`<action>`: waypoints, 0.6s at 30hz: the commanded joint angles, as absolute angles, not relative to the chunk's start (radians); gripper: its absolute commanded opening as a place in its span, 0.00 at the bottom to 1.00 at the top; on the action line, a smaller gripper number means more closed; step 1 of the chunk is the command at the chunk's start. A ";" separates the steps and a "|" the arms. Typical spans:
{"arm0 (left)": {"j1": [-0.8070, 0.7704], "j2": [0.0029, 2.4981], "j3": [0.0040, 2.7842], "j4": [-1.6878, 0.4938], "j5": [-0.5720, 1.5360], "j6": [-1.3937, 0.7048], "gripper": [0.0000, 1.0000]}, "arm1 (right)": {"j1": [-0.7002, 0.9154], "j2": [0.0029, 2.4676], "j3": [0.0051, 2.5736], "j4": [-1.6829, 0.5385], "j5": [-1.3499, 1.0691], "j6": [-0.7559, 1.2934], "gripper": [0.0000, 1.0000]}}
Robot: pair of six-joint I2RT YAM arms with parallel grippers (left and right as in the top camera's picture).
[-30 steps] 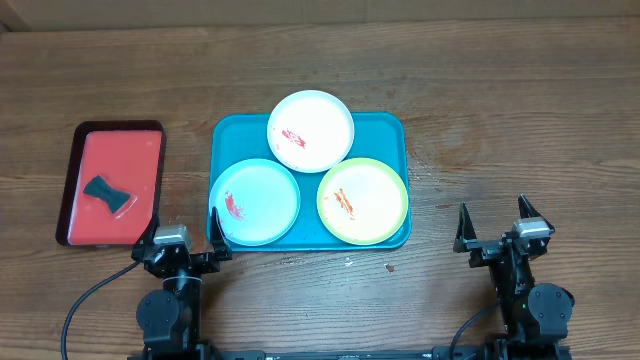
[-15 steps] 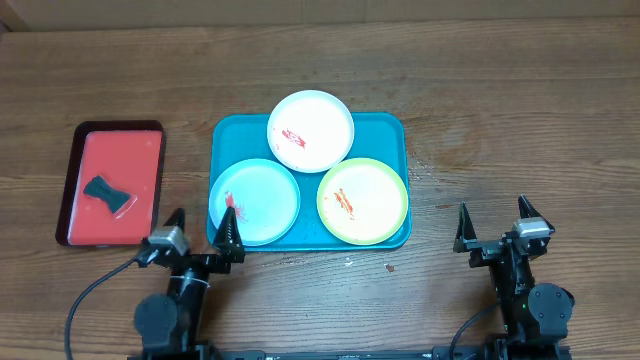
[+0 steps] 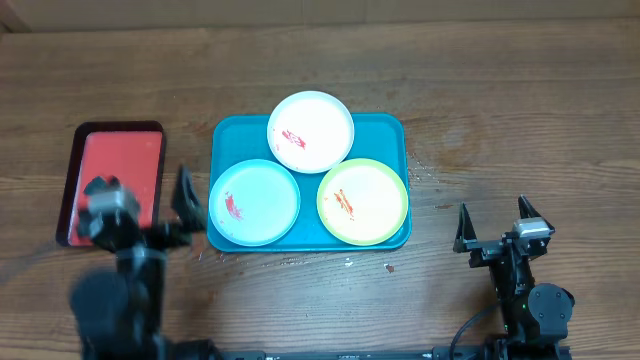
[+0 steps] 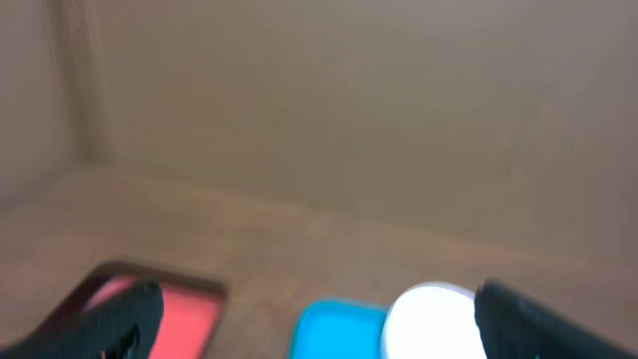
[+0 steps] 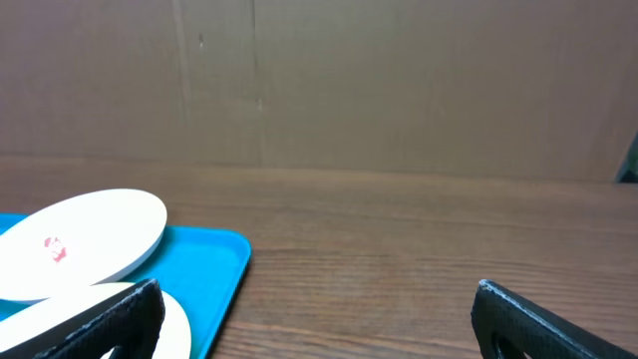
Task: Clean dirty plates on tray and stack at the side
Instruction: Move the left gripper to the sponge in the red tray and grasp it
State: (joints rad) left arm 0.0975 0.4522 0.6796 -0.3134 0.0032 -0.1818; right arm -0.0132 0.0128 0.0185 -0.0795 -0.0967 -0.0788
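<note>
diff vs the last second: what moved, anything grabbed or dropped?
The left gripper swung left from the near-left corner of the teal tray and rose. It is now blurred over the red tray, hiding the dark piece that lay there. Its fingers are open and hold nothing. Unchanged: right gripper, open and parked; white plate, light blue plate and yellow-green plate.
</note>
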 commanded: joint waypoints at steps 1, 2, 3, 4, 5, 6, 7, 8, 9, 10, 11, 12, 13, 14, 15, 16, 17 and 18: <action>0.101 0.796 0.986 -0.554 -0.234 -0.049 1.00 | -0.015 0.003 0.008 -0.076 -0.091 -0.080 1.00; 0.115 0.879 1.062 -0.619 -0.267 -0.049 1.00 | -0.015 0.003 0.008 -0.076 -0.091 -0.080 1.00; 0.134 0.958 1.135 -0.677 -0.281 -0.052 1.00 | -0.015 0.003 0.008 -0.076 -0.091 -0.080 1.00; 0.163 1.045 1.214 -0.730 -0.281 -0.054 0.99 | -0.015 0.003 0.008 -0.076 -0.091 -0.080 1.00; 0.193 1.115 1.274 -0.765 -0.281 -0.057 1.00 | -0.015 0.003 0.008 -0.076 -0.091 -0.080 1.00; 0.225 1.182 1.326 -0.788 -0.281 -0.056 1.00 | -0.015 0.003 0.008 -0.076 -0.091 -0.080 1.00; 0.258 1.242 1.369 -0.808 -0.281 -0.056 1.00 | -0.015 0.003 0.008 -0.076 -0.091 -0.080 1.00; 0.289 1.296 1.406 -0.829 -0.281 -0.059 1.00 | -0.015 0.003 0.008 -0.076 -0.091 -0.079 1.00; 0.324 1.353 1.440 -0.850 -0.280 -0.071 1.00 | -0.015 0.003 0.008 -0.076 -0.091 -0.080 1.00; 0.354 1.397 1.460 -0.862 -0.279 -0.104 1.00 | -0.015 0.003 0.008 -0.076 -0.091 -0.080 1.00; 0.383 1.436 1.472 -0.863 -0.265 -0.145 1.00 | -0.015 0.003 0.008 -0.076 -0.091 -0.080 1.00; 0.406 1.468 1.476 -0.856 -0.239 -0.183 1.00 | -0.015 0.003 0.008 -0.076 -0.091 -0.080 1.00; 0.432 1.504 1.477 -0.852 -0.198 -0.223 1.00 | -0.015 0.003 0.008 -0.076 -0.091 -0.080 1.00; 0.453 1.535 1.477 -0.859 -0.162 -0.246 1.00 | -0.015 0.003 0.008 -0.076 -0.091 -0.080 1.00; 0.473 1.571 1.476 -0.865 -0.123 -0.264 1.00 | -0.015 0.003 0.008 -0.076 -0.091 -0.080 1.00; 0.485 1.595 1.476 -0.866 -0.096 -0.266 1.00 | -0.015 0.003 0.008 -0.076 -0.091 -0.080 1.00; 0.498 1.624 1.475 -0.873 -0.077 -0.266 1.00 | -0.015 0.003 0.008 -0.076 -0.091 -0.080 1.00; 0.510 1.655 1.475 -0.882 -0.078 -0.266 1.00 | -0.015 0.003 0.008 -0.076 -0.091 -0.080 1.00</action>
